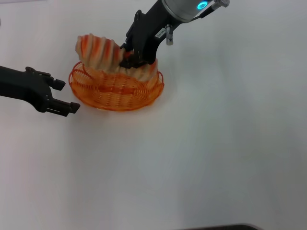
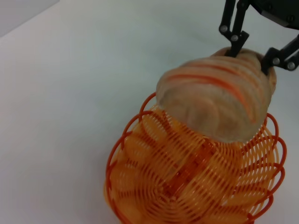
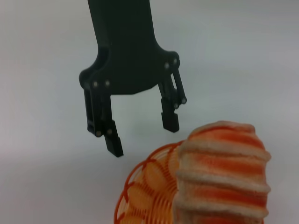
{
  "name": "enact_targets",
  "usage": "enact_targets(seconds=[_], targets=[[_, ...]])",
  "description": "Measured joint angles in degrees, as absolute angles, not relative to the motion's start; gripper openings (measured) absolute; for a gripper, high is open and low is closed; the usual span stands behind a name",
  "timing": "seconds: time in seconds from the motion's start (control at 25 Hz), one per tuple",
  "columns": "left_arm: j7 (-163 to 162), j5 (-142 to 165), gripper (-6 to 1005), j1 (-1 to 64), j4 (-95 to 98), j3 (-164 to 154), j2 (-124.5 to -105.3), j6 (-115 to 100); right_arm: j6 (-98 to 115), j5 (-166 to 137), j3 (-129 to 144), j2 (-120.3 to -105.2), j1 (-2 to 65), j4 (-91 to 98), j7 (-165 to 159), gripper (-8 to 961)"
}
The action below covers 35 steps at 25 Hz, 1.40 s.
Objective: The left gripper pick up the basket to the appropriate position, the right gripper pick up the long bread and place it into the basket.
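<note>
White tabletop (image 1: 216, 158) lies bare and wide on every side of the oval orange wire basket (image 1: 116, 91) with its looped rim. Just beside that rim, not touching, the plain black left tool (image 1: 64, 96) rests with fingers apart. The labelled right tool (image 1: 130, 56) is opening on the tan, orange-striped long bread (image 1: 98, 51), tilted, one end over the basket.

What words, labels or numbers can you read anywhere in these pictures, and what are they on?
Small white label on the right arm, just above the right claw on the long bread: dark print, too small to read.
Basket, left claw, table: no text visible.
</note>
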<state>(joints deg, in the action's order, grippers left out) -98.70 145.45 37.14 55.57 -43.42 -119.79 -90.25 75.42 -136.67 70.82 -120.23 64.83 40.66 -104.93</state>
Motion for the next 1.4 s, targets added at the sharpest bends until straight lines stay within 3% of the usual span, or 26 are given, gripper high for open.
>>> enact_targets(seconds=[0.44,0.56,0.92,1.4], targets=[[-98.65,145.46,788,37.35,55.46,-43.42,-119.88,-90.26,75.32,-135.58,70.84,-120.23,64.62,40.61,-104.57,433],[-98.63,145.45,786,37.35,55.45,-43.42,-119.89,-90.26,75.31,-135.27,70.84,-120.23,64.48,40.6,-104.52,610],[-98.4,145.46,778,37.32,55.45,-43.42,-119.89,-90.26,75.38,-130.66,70.46,-119.77,61.28,43.09,-102.67,607],[-98.39,145.31,768,37.04,55.36,-43.4,-120.03,-90.43,76.47,-120.52,63.88,-119.38,47.77,49.93,-93.91,604]])
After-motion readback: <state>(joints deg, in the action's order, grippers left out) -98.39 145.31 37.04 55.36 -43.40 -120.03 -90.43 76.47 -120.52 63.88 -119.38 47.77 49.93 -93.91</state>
